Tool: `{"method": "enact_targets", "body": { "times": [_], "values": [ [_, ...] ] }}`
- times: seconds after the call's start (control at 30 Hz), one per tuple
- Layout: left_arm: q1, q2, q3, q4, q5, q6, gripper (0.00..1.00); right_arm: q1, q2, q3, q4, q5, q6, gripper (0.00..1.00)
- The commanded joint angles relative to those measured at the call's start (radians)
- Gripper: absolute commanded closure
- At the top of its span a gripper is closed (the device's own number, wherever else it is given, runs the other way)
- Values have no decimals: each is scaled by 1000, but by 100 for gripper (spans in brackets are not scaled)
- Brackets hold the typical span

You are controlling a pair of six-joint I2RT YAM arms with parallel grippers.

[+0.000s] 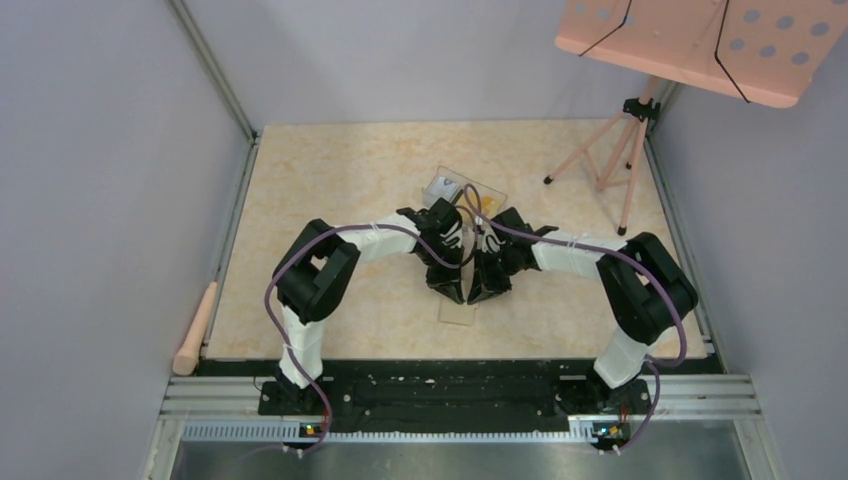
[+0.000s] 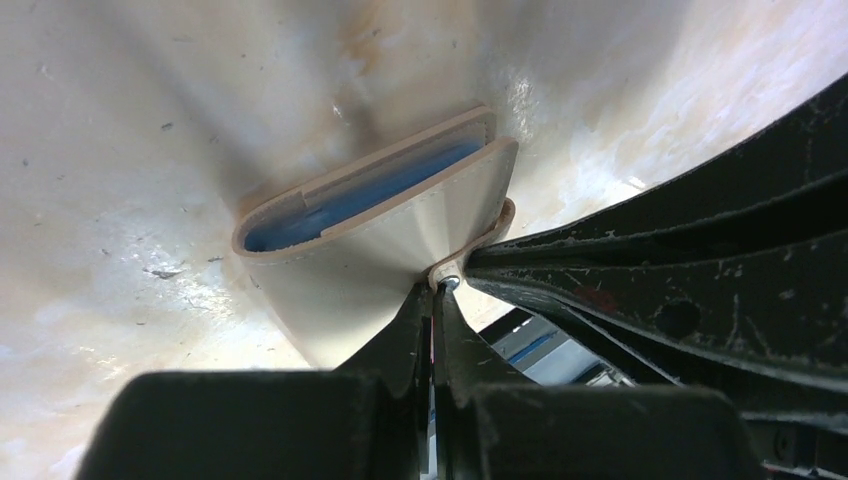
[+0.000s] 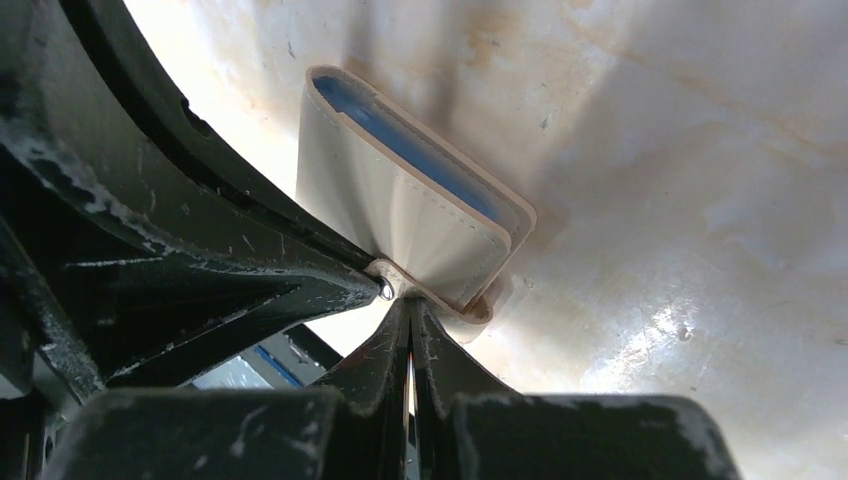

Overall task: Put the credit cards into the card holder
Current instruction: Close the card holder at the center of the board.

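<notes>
Left jaws and right jaws, tips meeting, both pinch the snap tab point(image 3: 388, 275) of the card holder point(image 2: 380, 230), its long axis crosswise beyond them, neither arm nearer.

One card holder point(image 2: 380, 235) is in sight, a single folded tan wallet with blue lining. Two robot arms point(image 1: 315, 275) stand at the one table point(image 1: 320, 190). Each ends in one gripper, so there are two: the left gripper point(image 2: 437, 288) and the right gripper point(image 3: 405, 298). Also on show are one clear plastic box point(image 1: 480, 190), one wooden stick point(image 1: 196, 330), and one pink music stand point(image 1: 690, 40) on three legs.
</notes>
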Motion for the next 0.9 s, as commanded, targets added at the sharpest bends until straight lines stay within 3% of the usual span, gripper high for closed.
{"method": "enact_targets", "body": {
  "times": [0.0,0.23,0.4,0.53,0.67,0.8,0.87],
  "values": [
    [-73,119,7,-74,-185,100,100,50,76,-45,-85,204,-52,100],
    [-76,85,-1,-73,-212,102,100,51,75,-30,-72,171,-70,100],
    [-74,-18,-21,-14,-191,105,98,50,-17,-11,-46,125,-57,100],
    [-70,-133,-21,50,-185,97,70,49,-110,30,-42,130,-26,100],
    [-48,-255,-35,146,-178,66,43,48,-170,91,-64,159,-13,88],
    [6,-375,-97,292,-117,11,29,37,-205,143,-76,171,5,74],
    [49,-417,-150,365,-61,-29,7,26,-222,160,-76,172,17,65]
  ]
}}
